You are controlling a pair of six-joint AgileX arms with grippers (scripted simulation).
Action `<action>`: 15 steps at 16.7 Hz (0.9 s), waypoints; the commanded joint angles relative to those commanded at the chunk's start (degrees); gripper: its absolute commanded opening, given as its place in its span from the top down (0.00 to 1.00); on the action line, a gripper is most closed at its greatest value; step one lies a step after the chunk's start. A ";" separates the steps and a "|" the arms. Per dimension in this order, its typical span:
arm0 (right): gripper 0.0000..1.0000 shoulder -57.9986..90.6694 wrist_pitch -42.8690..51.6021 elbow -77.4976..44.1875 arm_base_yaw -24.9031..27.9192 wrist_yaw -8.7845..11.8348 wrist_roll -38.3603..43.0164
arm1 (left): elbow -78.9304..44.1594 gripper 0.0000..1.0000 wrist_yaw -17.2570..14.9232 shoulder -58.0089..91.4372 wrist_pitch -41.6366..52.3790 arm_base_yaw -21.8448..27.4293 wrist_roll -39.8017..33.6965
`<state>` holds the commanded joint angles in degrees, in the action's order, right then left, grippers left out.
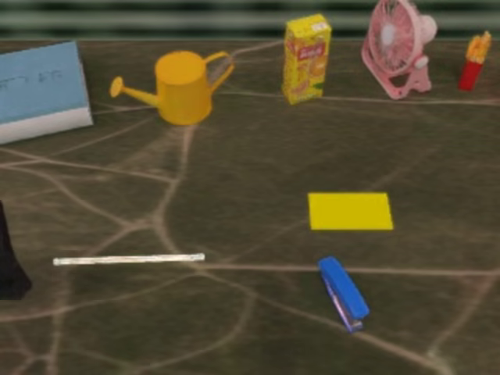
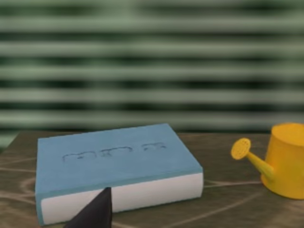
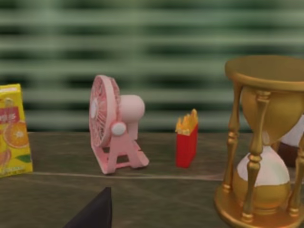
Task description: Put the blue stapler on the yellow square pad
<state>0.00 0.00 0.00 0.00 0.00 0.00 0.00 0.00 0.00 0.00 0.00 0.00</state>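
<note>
The blue stapler (image 1: 343,292) lies slantwise on the table at the front right, nothing holding it. Just behind it, and apart from it, the yellow square pad (image 1: 350,211) lies flat and bare. My left gripper (image 1: 9,266) is parked at the table's left edge, far from both; its wrist view faces a book and shows only a dark tip of it (image 2: 97,213). My right gripper is out of the top view. Only a dark tip of it (image 3: 95,213) shows in its wrist view, which faces the back right things. Neither wrist view shows the stapler or the pad.
Along the back stand a light-blue book (image 1: 39,90), a yellow watering can (image 1: 183,86), a yellow carton (image 1: 306,58), a pink fan (image 1: 397,47) and a red fries box (image 1: 475,61). A thin white rod (image 1: 129,259) lies front left. A gold hourglass (image 3: 261,142) stands near my right gripper.
</note>
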 joint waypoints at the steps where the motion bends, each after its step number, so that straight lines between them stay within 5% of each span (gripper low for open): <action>1: 0.00 0.00 0.00 0.00 0.00 0.00 0.00 | 0.00 0.00 0.00 0.00 0.00 0.00 0.00; 8: 0.00 12.51 8.22 -11.37 5.47 0.25 2.51 | 0.00 0.00 0.00 0.00 0.00 0.00 0.00; 15: 0.00 50.88 29.02 -37.98 18.15 0.26 8.28 | 0.00 0.00 0.00 0.00 0.00 0.00 0.00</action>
<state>50.88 29.02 -37.98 18.15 0.26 8.28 0.00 0.00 0.00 0.00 0.00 0.00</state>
